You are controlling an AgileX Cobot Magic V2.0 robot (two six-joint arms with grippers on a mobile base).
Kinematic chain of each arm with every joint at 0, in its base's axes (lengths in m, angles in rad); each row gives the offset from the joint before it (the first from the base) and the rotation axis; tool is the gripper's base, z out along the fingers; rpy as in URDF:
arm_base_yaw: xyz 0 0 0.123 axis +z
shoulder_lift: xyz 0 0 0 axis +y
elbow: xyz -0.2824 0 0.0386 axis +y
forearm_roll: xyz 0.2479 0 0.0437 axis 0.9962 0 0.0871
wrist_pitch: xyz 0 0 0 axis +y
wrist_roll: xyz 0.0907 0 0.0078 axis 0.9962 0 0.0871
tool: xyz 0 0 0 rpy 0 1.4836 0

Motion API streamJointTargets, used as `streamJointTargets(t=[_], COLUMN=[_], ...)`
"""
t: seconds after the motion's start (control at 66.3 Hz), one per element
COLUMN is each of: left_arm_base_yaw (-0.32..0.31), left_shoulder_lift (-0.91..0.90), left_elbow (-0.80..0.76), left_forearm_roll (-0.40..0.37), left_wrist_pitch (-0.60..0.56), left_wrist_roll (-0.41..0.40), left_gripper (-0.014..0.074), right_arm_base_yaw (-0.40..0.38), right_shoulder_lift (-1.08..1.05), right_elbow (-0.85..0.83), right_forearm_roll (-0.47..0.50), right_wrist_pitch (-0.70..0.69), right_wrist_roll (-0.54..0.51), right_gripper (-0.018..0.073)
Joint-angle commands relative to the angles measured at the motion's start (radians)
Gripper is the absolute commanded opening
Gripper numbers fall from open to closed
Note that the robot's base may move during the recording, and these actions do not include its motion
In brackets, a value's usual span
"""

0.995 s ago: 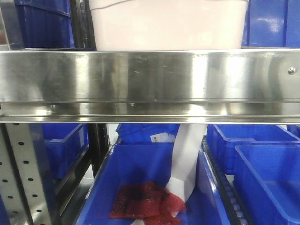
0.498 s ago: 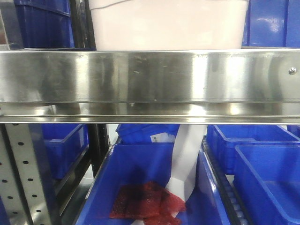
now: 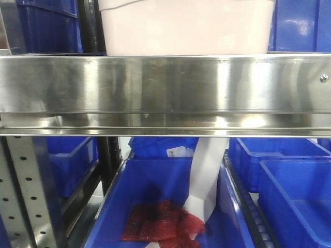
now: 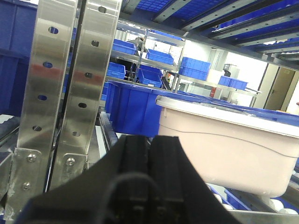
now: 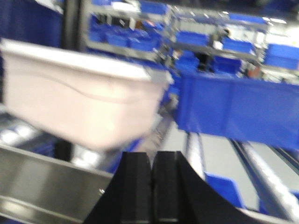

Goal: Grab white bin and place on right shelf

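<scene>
Bin first: the white bin (image 3: 186,28) sits on the right shelf (image 3: 165,85), its base just behind the broad steel front edge, with blue bins (image 3: 297,26) beyond it on both sides and an open lane between it and the right one. In the left wrist view the white bin (image 4: 229,149) stands to the right of 2 perforated uprights (image 4: 65,88), with a blue bin (image 4: 135,109) just behind its far corner. The left end effector (image 4: 149,154) is apart from the tub, its 2 black fingers pressed together and holding nothing. In the blurred right wrist view the white bin (image 5: 79,95) lies left, and a blue bin (image 5: 238,109) right, with an open lane of rails between them. The right end effector (image 5: 150,168) is also closed on nothing, clear of the tub. Below the shelf, a blue bin (image 3: 150,186) holds red mesh (image 3: 160,222)
</scene>
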Motion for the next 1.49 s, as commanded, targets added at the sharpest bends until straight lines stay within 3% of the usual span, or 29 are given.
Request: streamJointTargets(t=[0.0,0.075,0.151,0.241,0.422,0.603,0.784,1.478], left_arm_base_yaw=[-0.007,-0.007,-0.007,-0.007,-0.007,-0.007,-0.007,-0.007], left_shoulder_lift=[0.01,0.01,0.01,0.01,0.01,0.01,0.01,0.01], left_elbow=[-0.024,-0.024,-0.024,-0.024,-0.024,-0.024,-0.024,-0.024], left_forearm_roll=[-0.011,-0.011,-0.011,-0.011,-0.011,-0.012,-0.012,-0.012], left_wrist_pitch=[-0.051,-0.051,-0.051,-0.051,-0.051,-0.051,-0.051,-0.051], left_wrist_roll=[0.004,0.004,0.004,0.004,0.004,0.004,0.004,0.004], left_gripper=[-0.0126,-0.0126,-0.0126,-0.0126,-0.0126,-0.0126,-0.0126,-0.0126], right_arm_base_yaw=[0.028,0.037,0.037,0.037,0.039,0.039,0.039,0.039], right_shoulder_lift=[0.018,0.017,0.007,-0.033,-0.083,-0.083,-0.083,-0.083], right_elbow=[0.006,0.044,0.093,0.169,0.295,0.293,0.293,0.293], right_forearm_roll=[-0.258,-0.475,-0.606,-0.651,-0.664,-0.697,-0.697,-0.697], right_wrist_pitch=[-0.125,-0.159,-0.188,-0.211,-0.213,-0.244,-0.305,-0.251], right_wrist_roll=[0.281,0.579,0.817,0.937,0.915,0.779,0.781,0.781], right_gripper=[0.0032,0.0032,0.0032,0.0032,0.0032,0.0032,0.0032,0.0032])
